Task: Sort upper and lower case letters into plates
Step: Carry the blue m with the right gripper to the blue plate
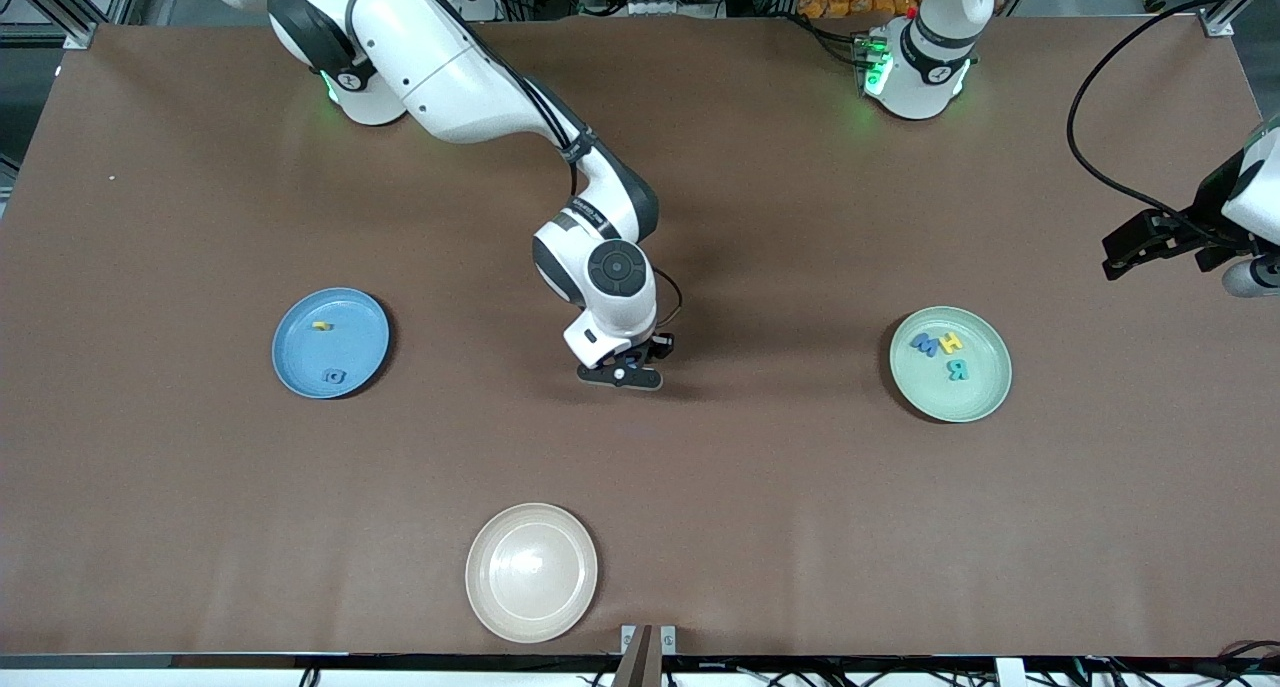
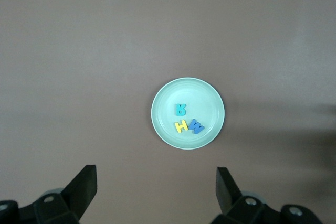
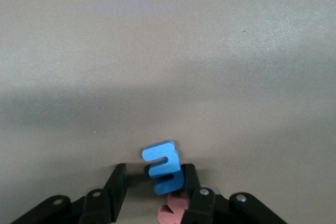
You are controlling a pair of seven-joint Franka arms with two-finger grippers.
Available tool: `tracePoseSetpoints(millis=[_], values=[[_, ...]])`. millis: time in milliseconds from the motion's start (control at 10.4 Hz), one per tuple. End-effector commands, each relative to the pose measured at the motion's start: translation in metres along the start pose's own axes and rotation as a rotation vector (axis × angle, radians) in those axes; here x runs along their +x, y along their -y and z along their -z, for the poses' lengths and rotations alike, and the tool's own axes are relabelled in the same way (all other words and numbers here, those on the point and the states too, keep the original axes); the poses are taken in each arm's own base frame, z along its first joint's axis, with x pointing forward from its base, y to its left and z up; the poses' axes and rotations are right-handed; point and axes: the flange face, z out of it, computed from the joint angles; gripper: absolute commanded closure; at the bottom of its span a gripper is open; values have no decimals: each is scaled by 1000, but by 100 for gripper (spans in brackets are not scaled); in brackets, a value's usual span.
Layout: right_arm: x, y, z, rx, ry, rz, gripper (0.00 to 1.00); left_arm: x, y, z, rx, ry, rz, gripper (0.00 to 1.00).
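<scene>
My right gripper [image 1: 626, 370] is down on the table's middle, between the two plates. In the right wrist view its jaws [image 3: 154, 171] stand around a blue letter [image 3: 164, 167] tipped on edge. The letter leans on one finger [image 3: 190, 181], with a gap to the other finger [image 3: 116, 184]. A pink-red letter [image 3: 176, 209] lies flat under it. The sky-blue plate [image 1: 300, 362] holds a yellow letter [image 1: 321, 325] and a blue one [image 1: 333, 376]. The mint plate [image 1: 985, 392] holds a blue letter [image 1: 923, 344], a yellow letter [image 1: 950, 342] and a teal letter [image 1: 958, 370]. My left gripper [image 1: 1120, 252] waits open, high up.
A cream-beige plate [image 1: 531, 571] lies empty near the table's front edge. The left wrist view looks down on the mint plate [image 2: 163, 124] between my left gripper's spread fingers [image 2: 86, 187]. Bare brown table lies all around.
</scene>
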Motion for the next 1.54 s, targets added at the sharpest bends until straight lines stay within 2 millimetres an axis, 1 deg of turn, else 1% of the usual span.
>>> tracePoseSetpoints(millis=[0,193,289,385,482,674,963,1060,1156,1252,1445], values=[[5,-4,-2,2,14,8,58,-5,0,4,-27,15,-18,0],[8,-7,-3,1,15,10,73,-6,-5,5,-27,24,-27,0],[10,-9,-3,3,17,28,83,-6,-4,7,-27,21,-25,0],[11,-9,-2,5,16,33,97,-6,-4,7,-27,21,-25,0],[12,-10,-2,7,16,31,100,-6,-4,7,-29,21,-25,0],[13,-9,1,9,14,31,100,-7,-5,7,-27,27,-26,0],[15,-6,15,21,3,25,100,-7,-5,7,-28,25,-25,0],[24,-11,22,19,14,10,100,-7,-4,8,-28,24,-25,0],[34,-13,39,29,44,-17,100,-5,-4,12,-30,13,-23,0],[42,-13,59,26,70,-32,100,-4,-4,12,-30,13,-22,0],[67,-41,96,14,95,-66,100,-4,-4,11,-30,16,-22,0]])
